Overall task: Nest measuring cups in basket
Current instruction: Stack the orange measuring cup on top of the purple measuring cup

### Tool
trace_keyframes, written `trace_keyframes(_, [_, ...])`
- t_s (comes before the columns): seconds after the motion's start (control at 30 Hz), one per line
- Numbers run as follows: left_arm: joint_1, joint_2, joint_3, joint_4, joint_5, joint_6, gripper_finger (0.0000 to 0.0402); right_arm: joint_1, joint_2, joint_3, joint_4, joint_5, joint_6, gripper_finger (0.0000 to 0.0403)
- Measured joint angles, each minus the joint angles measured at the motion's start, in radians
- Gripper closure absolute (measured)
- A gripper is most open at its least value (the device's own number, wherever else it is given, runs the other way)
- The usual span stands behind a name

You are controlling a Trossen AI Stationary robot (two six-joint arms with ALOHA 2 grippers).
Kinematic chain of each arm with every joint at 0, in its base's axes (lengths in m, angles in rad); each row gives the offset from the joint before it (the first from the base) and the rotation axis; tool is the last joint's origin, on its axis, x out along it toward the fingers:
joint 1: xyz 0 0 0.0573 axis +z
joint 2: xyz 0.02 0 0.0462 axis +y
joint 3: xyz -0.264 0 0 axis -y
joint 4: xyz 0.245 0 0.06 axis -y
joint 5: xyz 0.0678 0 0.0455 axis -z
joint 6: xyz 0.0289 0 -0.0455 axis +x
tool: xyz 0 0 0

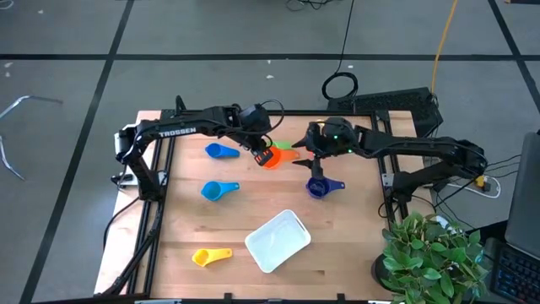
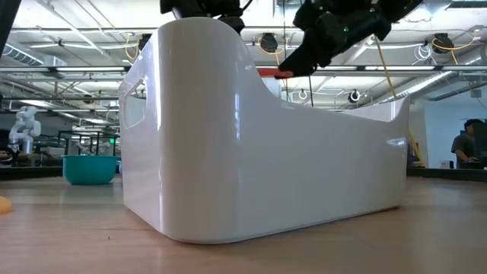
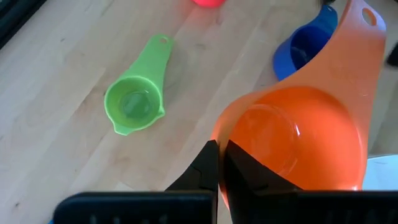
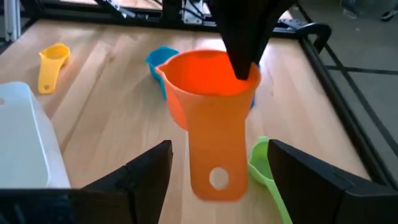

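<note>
The white basket [image 1: 276, 241] sits near the front of the table [image 1: 354, 253] with no cups in it yet. Behind it, the left claw [image 1: 263, 153] is clamped on the orange cup [image 4: 211, 93]'s rim, held up. The right claw [image 4: 217, 180] stands apart around its handle. All cups still need nesting.

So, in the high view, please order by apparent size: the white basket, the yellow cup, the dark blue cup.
1. White rectangular plastic basket, clearly largest.
2. Dark blue plastic measuring cup and yellow plastic measuring cup look nearly alike; I would not rank them.
</note>
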Motion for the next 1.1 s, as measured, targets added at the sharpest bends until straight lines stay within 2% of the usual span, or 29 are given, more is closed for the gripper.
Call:
trace_keyframes(0.23, [-0.006, 0.0, 0.0, 0.01, 0.0, 0.012, 0.0394, 0.0, 0.044, 0.002, 0.05, -0.025, 0.007, 0.0148])
trace_keyframes(0.4, [-0.007, 0.0, 0.0, 0.006, 0.001, 0.015, 0.0394, 0.0, 0.044, 0.002, 0.052, -0.025, 0.009, 0.0167])
trace_keyframes(0.8, [-0.007, 0.0, 0.0, 0.0, 0.002, 0.023, 0.0394, 0.026, 0.044, 0.002, 0.038, -0.012, -0.007, 0.0282])
trace_keyframes(1.1, [-0.007, 0.0, 0.0, -0.002, -0.007, 0.024, 0.0385, 0.034, 0.044, 0.002, 0.035, 0.015, -0.024, 0.0285])
